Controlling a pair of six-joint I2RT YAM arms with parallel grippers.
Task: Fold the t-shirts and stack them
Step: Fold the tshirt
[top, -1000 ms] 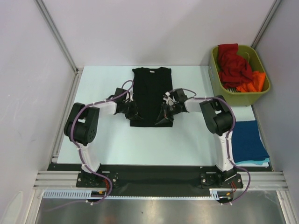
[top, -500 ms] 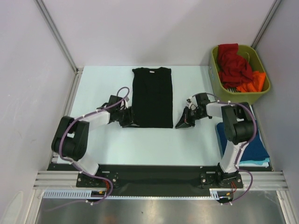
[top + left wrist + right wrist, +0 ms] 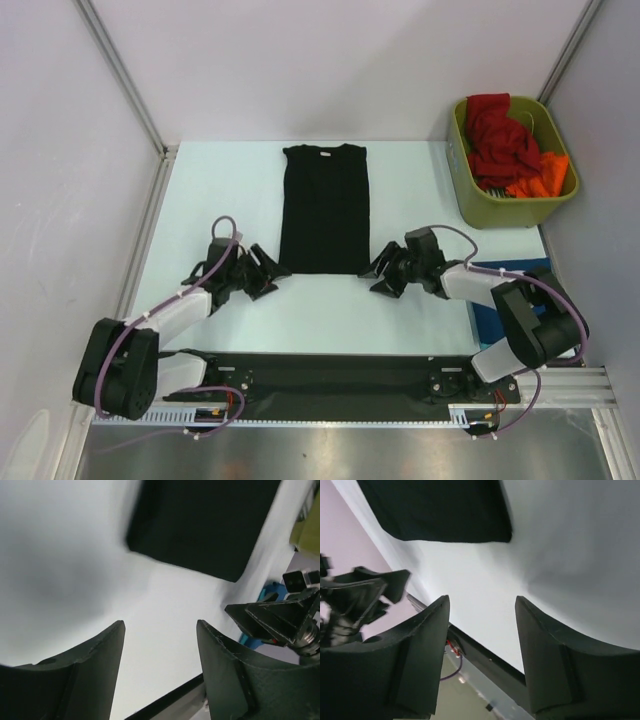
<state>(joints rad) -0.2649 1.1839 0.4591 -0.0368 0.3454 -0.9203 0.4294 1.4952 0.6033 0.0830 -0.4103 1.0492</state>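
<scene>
A black t-shirt (image 3: 323,208) lies flat on the pale table, folded into a narrow upright strip with its sleeves tucked in. Its lower edge shows in the left wrist view (image 3: 205,525) and the right wrist view (image 3: 435,510). My left gripper (image 3: 266,272) moves low above the table just left of the shirt's bottom corner, open and empty (image 3: 160,630). My right gripper (image 3: 380,272) mirrors it just right of the other bottom corner, open and empty (image 3: 482,605). Neither touches the cloth.
An olive-green bin (image 3: 510,212) at the back right holds a red t-shirt (image 3: 500,135) and an orange t-shirt (image 3: 545,180). A folded dark blue t-shirt (image 3: 480,305) lies at the right edge, mostly hidden by the right arm. Metal frame rails run along the table's near edge.
Both grippers let go of the shirt's folded-in sides, opened, and drew back outward and toward the near edge. The black shirt stays as a narrow strip.
</scene>
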